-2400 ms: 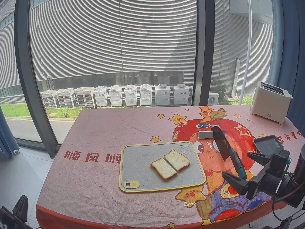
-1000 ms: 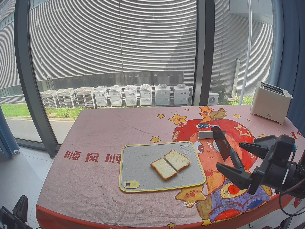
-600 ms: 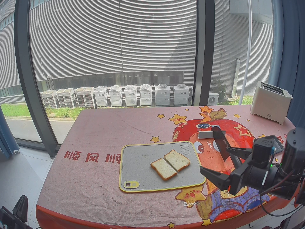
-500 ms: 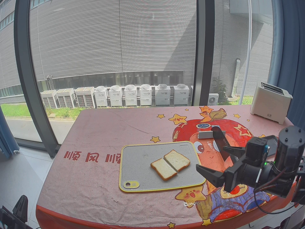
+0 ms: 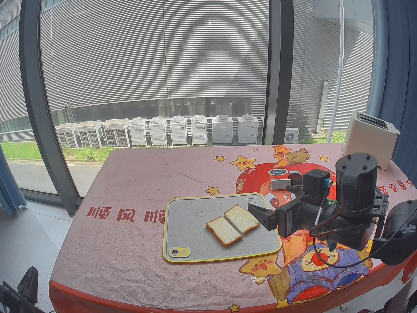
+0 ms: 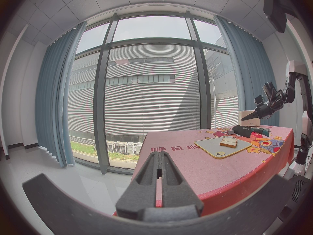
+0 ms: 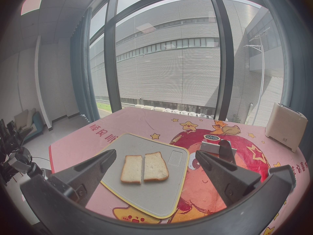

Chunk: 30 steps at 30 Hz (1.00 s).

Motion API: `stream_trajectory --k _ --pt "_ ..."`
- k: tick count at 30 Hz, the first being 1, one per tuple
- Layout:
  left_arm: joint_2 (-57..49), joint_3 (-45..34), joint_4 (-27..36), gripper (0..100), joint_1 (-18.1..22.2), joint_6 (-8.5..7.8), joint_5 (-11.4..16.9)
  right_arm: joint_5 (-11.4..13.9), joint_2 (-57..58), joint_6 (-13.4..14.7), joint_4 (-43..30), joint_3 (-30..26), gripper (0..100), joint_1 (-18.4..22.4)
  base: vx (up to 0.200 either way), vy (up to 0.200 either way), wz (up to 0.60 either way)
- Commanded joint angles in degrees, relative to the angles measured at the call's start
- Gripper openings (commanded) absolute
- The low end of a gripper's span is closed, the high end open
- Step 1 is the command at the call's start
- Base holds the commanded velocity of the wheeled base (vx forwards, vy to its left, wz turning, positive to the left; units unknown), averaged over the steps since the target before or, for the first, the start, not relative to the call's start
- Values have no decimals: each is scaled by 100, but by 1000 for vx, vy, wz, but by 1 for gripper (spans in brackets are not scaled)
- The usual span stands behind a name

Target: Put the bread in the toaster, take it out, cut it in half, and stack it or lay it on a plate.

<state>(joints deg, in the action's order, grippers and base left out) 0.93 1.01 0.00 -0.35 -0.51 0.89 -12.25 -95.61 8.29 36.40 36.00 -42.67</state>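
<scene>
Bread halves [image 5: 233, 224] lay side by side on the cutting board [image 5: 191, 222]; my right gripper [image 5: 272, 198] hung wide open beside them, left gripper [image 6: 159, 162] closed.

2 bread halves [image 5: 233, 224] side by side on cutting board [image 5: 191, 227]

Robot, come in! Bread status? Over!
Right gripper open, hovering near the bread halves. Left gripper shut, far from them. Halves flat on the cutting board, nothing between.
</scene>
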Motion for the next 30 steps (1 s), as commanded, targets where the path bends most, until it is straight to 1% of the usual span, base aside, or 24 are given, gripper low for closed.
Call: stream_trajectory --k 1,4,11,15,16,20,28,30 --pt "-93 -101 0 0 0 -2 -1 12 -335 6 -1 30 100 109 0 0 0" --pt "-93 -101 0 0 0 -2 -1 39 -476 6 7 56 100 189 0 0 0" --pt "-93 -101 0 0 0 -2 -1 47 -696 6 -63 250 100 197 0 0 0" --pt "-93 -101 0 0 0 -2 -1 56 -880 24 -309 487 100 233 0 0 0" --pt "-93 -101 0 0 0 -2 -1 56 -1003 59 -467 645 100 294 0 0 0" --pt "-93 -101 0 0 0 -2 -1 91 -1091 85 -757 926 100 356 0 0 0" --pt "-93 -101 -9 0 0 -2 -1 91 -1285 85 -1021 1181 100 391 0 0 0" --pt "-93 -101 0 0 0 -2 -1 91 -1320 85 -1153 1217 100 452 0 0 0"
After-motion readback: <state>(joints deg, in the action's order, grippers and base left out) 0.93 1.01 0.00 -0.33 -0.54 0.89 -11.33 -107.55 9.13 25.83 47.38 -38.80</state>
